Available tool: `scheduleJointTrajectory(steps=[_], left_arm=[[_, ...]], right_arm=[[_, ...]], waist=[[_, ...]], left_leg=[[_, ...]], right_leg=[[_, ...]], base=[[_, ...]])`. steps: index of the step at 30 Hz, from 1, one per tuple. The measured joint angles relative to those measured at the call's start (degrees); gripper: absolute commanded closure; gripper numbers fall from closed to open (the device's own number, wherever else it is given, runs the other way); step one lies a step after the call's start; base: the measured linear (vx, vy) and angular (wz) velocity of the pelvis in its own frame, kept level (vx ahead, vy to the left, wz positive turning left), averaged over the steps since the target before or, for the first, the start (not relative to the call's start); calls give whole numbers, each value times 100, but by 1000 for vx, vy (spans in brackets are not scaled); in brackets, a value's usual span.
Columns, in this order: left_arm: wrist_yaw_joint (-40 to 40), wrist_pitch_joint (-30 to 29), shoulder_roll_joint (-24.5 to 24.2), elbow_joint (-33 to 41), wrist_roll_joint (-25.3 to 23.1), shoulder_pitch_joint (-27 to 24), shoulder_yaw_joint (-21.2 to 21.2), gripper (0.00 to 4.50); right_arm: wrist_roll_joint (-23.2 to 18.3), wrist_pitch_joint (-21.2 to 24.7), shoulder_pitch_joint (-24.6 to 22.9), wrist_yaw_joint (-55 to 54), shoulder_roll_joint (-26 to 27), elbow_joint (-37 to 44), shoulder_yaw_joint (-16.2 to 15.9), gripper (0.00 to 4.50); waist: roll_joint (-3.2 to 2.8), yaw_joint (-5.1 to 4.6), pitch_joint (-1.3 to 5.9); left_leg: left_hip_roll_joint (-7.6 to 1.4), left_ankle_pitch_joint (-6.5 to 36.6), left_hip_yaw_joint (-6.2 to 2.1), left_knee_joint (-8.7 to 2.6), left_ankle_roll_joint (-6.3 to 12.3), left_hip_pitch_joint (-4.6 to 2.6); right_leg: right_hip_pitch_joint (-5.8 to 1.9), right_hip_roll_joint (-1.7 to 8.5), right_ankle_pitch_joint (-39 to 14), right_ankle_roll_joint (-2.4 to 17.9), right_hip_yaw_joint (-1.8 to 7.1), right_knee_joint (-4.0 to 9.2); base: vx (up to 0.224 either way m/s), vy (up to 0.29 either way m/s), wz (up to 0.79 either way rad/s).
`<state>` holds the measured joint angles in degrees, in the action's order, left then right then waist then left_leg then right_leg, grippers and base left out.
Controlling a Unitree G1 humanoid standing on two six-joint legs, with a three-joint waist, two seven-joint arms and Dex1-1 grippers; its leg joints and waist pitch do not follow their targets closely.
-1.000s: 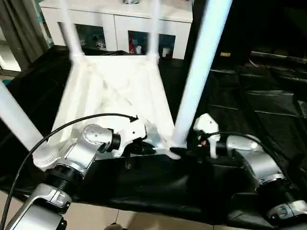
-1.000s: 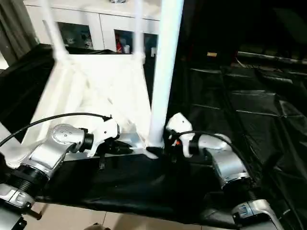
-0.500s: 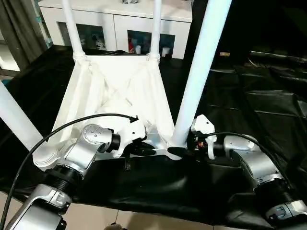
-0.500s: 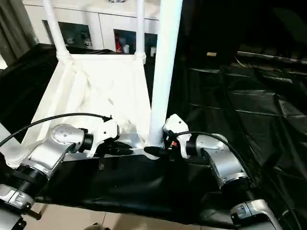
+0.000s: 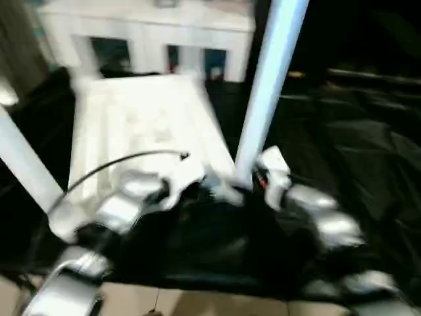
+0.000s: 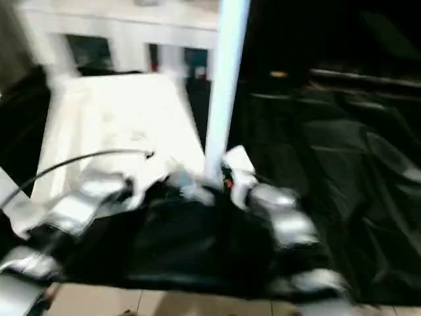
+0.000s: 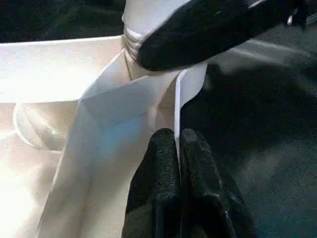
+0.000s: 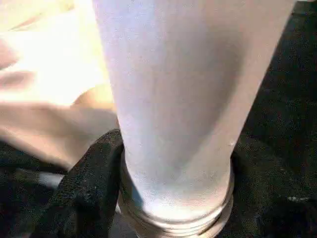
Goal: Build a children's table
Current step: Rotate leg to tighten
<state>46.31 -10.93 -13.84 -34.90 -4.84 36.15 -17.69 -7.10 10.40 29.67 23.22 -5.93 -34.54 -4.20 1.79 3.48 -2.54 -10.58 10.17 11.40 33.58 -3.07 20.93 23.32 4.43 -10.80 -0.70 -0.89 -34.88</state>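
Right pincer [image 8: 171, 198] had closed in on near leg [image 5: 263, 99] since earlier frame, fingers [image 8: 91, 183] now around its base at corner socket, probably to steady or twist it home. Left pincer [image 7: 178, 163] pinched shut on thin edge of tabletop [image 5: 138, 118], apparently bracing it. Tabletop lay upside down on black-covered counter [image 5: 368, 145], legs pointing up; cabinet [image 5: 145, 33] behind. Second leg [image 5: 26, 164] stood at near left corner.

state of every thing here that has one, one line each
white plastic square tabletop: upside down on the black sheet, ribbed underside up
near right white tubular leg: upright in its corner socket
left gripper: shut on the tabletop's thin edge wall
right gripper: fingers around the leg's base
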Motion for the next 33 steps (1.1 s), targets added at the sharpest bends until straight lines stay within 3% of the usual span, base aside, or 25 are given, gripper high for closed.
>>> scheduleJointTrajectory(steps=[3,6,7,8,15,19,22,29,33], left_arm=[[-625,-139,388,-225,-149,165,1,450],[-794,-163,520,-260,-171,202,1,450],[-808,-162,531,-264,-173,211,1,450],[-808,-152,533,-264,-174,212,1,450],[-882,-97,434,-263,-179,199,75,450],[-336,298,89,-52,-139,-11,73,450],[14,449,-147,-6,-24,-89,119,450],[1186,522,-630,565,297,-463,47,450],[1721,451,-711,884,406,-615,-41,450]], right_arm=[[140,-150,163,-973,320,-272,176,178],[215,-319,179,-1167,410,-366,227,178],[219,-369,181,-1172,436,-393,250,122],[209,-421,181,-1158,451,-402,271,108],[73,-575,164,-781,430,-455,305,62],[-154,-277,-97,1020,-483,195,-58,62],[-203,-236,-219,1868,-884,581,-268,62],[-218,-172,-415,2958,-1569,1057,-546,62],[-229,-71,-435,3256,-1638,1274,-660,62]], waist=[[-13,-7,8],[-18,11,11],[-19,20,12],[-21,26,13],[-26,-30,9],[-29,-3,7],[-28,-2,6],[-23,113,2],[-23,215,3]], left_leg=[[3,0,0,0,0,4],[10,4,0,-22,4,6],[10,4,0,-34,4,6],[10,3,-1,-42,3,5],[7,2,0,-47,2,11],[6,3,1,-63,3,14],[-13,2,0,-62,3,13],[-10,2,7,-57,2,23],[-10,2,9,-56,2,23]], right_leg=[[1,1,0,0,2,0],[1,4,12,20,2,1],[3,4,11,18,0,1],[4,3,9,15,-1,1],[18,0,10,16,-2,1],[19,-1,7,12,-3,10],[25,-17,7,13,-12,2],[32,-10,6,14,-10,7],[31,-7,6,15,-9,6]], base=[[0,0,0],[0,0,0],[0,0,0],[0,0,0],[0,0,0],[0,0,0],[0,0,0],[0,0,0],[0,0,0]])
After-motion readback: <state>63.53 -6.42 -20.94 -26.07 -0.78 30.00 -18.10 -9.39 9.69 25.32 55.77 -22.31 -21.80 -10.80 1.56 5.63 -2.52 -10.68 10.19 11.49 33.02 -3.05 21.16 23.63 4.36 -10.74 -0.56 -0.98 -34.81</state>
